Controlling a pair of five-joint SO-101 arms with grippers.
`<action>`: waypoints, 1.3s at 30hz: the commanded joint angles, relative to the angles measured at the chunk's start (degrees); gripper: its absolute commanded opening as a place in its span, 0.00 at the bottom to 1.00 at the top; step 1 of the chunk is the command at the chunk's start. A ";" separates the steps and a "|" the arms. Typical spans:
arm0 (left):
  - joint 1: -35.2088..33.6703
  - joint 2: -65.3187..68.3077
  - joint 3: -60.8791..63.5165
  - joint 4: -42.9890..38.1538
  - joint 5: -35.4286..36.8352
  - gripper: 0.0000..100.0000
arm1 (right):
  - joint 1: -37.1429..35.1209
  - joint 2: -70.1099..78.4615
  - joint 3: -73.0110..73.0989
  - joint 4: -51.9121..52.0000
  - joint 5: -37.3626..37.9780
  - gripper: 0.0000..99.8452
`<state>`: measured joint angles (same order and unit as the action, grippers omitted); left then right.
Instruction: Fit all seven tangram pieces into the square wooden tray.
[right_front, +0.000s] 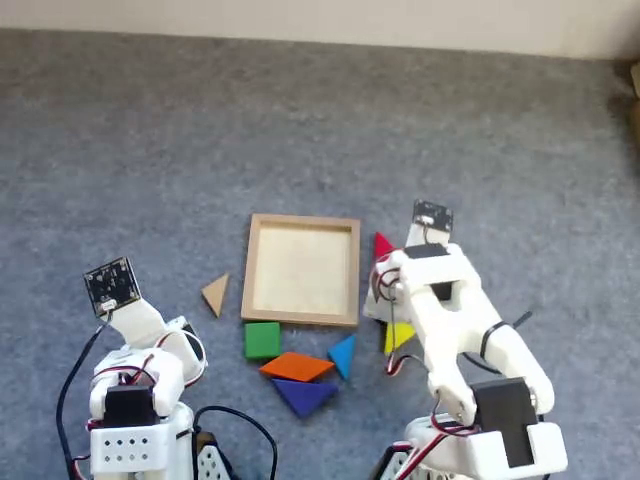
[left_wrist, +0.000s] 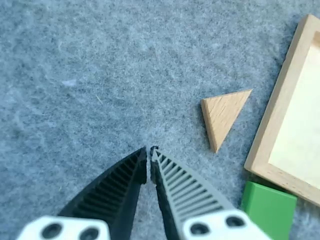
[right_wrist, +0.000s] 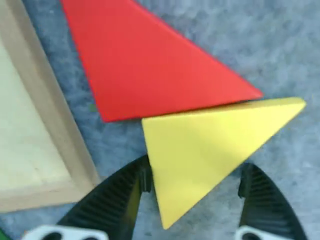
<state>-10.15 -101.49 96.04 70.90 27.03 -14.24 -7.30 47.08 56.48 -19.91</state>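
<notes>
I see the square wooden tray (right_front: 303, 221) lying on the grey carpet (right_front: 150, 150) between my two arms. My left pincer (left_wrist: 149, 150) is closed, hovering near the plain wooden triangle (left_wrist: 222, 116). My right pincer (right_wrist: 195, 172) is open, its jaws straddling the yellow triangle (right_wrist: 210, 145), which touches the red triangle (right_wrist: 145, 70) beside the tray. The green square (right_front: 262, 340), orange parallelogram (right_front: 296, 367), light blue triangle (right_front: 344, 354) and dark blue triangle (right_front: 304, 395) lie on the arms' side of the tray.
</notes>
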 joint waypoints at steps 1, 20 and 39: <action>1.19 0.40 1.27 0.26 -0.35 0.04 | 3.65 -0.04 -1.71 4.97 9.32 0.29; 1.19 0.40 1.27 0.26 -0.35 0.04 | 13.23 -0.04 -7.69 17.10 36.92 0.29; 1.19 0.40 1.27 0.26 -0.35 0.04 | 9.10 -20.88 -7.69 19.03 20.66 0.29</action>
<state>-10.15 -101.49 96.04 70.90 27.03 -1.93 -24.88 41.36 75.21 6.55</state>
